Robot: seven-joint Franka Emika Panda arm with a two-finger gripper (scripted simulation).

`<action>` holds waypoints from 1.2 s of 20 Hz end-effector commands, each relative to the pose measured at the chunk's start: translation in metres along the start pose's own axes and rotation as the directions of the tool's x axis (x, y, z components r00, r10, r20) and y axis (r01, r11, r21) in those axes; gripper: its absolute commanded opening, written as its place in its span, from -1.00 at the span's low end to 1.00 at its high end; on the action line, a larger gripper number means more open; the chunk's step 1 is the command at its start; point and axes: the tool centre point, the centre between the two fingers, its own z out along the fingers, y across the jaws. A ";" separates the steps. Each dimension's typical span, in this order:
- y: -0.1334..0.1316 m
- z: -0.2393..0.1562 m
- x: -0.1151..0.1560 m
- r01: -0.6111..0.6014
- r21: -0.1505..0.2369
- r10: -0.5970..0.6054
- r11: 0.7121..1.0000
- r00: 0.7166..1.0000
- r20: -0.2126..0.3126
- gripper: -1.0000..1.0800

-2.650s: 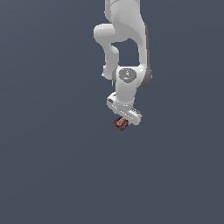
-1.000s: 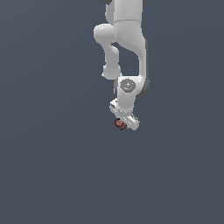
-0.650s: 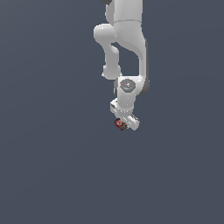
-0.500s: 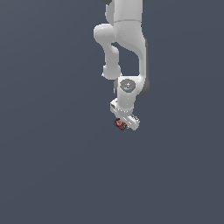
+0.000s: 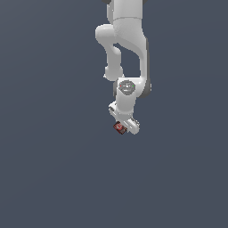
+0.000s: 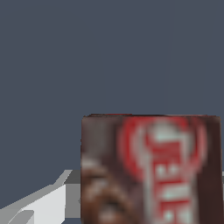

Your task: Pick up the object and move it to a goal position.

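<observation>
The object (image 5: 119, 128) is a tiny dark red and brown block with whitish marks. In the exterior view it sits at the tip of my white arm, just under the hand. My gripper (image 5: 121, 128) is shut on it and holds it. In the wrist view the block (image 6: 151, 170) fills much of the picture, brown with a red and white label, and a white finger (image 6: 39, 203) shows beside it. The fingertips themselves are hidden behind the block.
The white arm (image 5: 127, 49) comes down from the top of the exterior view. Plain dark grey-blue ground (image 5: 53, 169) lies all around. No goal marker shows.
The hand and block shifted slightly from 2.6 s ago. Over the last second they have also moved slightly.
</observation>
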 end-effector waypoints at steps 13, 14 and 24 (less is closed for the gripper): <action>-0.011 -0.058 0.110 -0.001 -0.001 0.001 1.000 1.000 -0.001 -1.00; -0.012 -0.062 0.118 -0.001 -0.001 0.001 1.000 1.000 -0.001 -1.00; -0.022 -0.095 0.183 -0.001 -0.001 0.001 1.000 1.000 -0.001 -1.00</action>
